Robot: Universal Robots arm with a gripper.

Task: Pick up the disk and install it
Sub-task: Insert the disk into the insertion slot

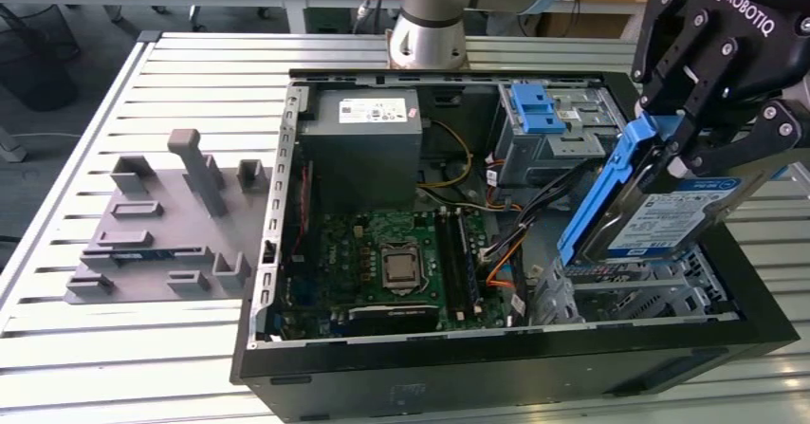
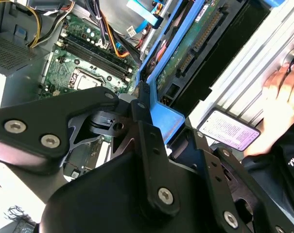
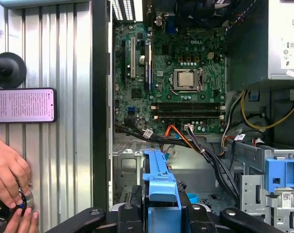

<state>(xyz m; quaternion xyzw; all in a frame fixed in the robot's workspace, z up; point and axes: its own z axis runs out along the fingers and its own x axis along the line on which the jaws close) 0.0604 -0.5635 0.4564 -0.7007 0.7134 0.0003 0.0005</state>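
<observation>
The disk (image 1: 671, 220), silver with a white-and-blue label and a blue carrier frame, hangs tilted on edge above the open computer case (image 1: 506, 358), at the exterior view's right. My gripper (image 1: 711, 149) is shut on its upper end, one black finger on each side. In the second wrist view the disk (image 2: 195, 53) shows its green circuit side, with the gripper (image 2: 151, 121) clamped on the blue frame. The first wrist view has the blue frame of the disk (image 3: 159, 191) sticking out between the fingers (image 3: 129, 213). Below the disk lies a metal drive bay (image 1: 646, 291).
Inside the case sit a green motherboard (image 1: 393, 253), a grey power supply box (image 1: 367, 139), a grey cage with a blue latch (image 1: 544, 125) and loose cables (image 1: 506, 244). A grey fixture plate (image 1: 165, 225) lies beside the case. A person's hand (image 3: 8, 179) and a phone (image 3: 23, 105) rest on the slatted table.
</observation>
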